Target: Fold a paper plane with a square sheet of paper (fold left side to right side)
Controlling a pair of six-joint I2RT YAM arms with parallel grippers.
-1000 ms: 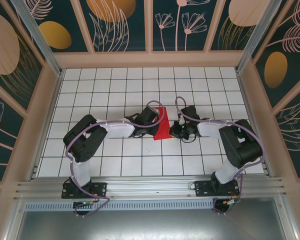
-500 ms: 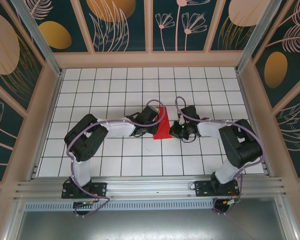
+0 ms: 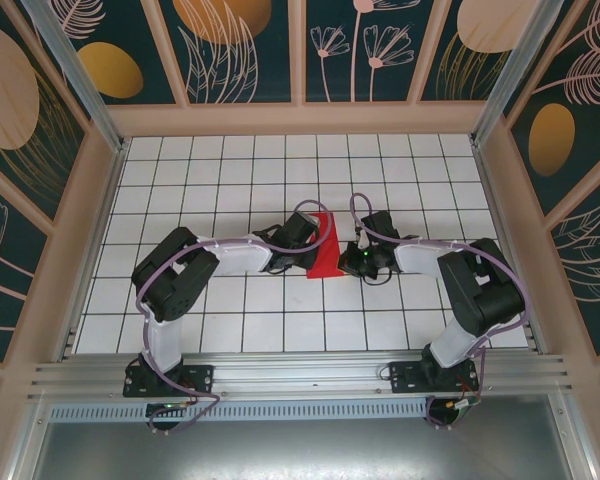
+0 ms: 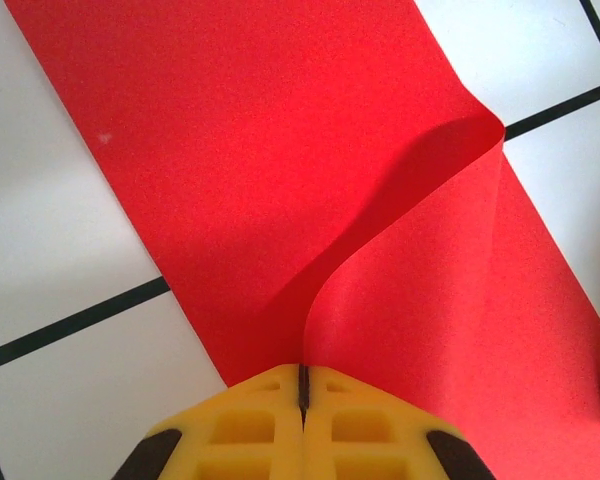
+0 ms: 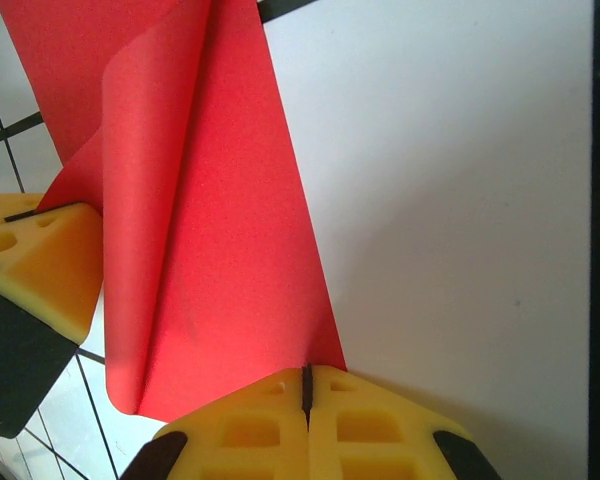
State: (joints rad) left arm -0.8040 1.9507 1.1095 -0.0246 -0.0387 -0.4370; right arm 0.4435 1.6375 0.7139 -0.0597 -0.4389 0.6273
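The square sheet of paper (image 3: 327, 258) is bright red and lies mid-table, partly folded over itself. My left gripper (image 3: 310, 252) meets it from the left, my right gripper (image 3: 348, 258) from the right. In the left wrist view the yellow jaws (image 4: 302, 372) are shut on a raised flap of the sheet (image 4: 230, 150), which curls up and over to the right. In the right wrist view my right gripper (image 5: 306, 374) is shut, its tips resting on the near right edge of the sheet (image 5: 230, 250). One of the left gripper's fingers (image 5: 40, 260) shows beside the curled flap.
The floor is a white tiled table (image 3: 230, 180) with black grid lines. Patterned walls in wooden frames close it in at the back and on both sides. An aluminium rail (image 3: 300, 375) with both arm bases runs along the near edge.
The left arm has edged slightly to the right with the flap. The right arm and the sheet's lower layer have stayed put.
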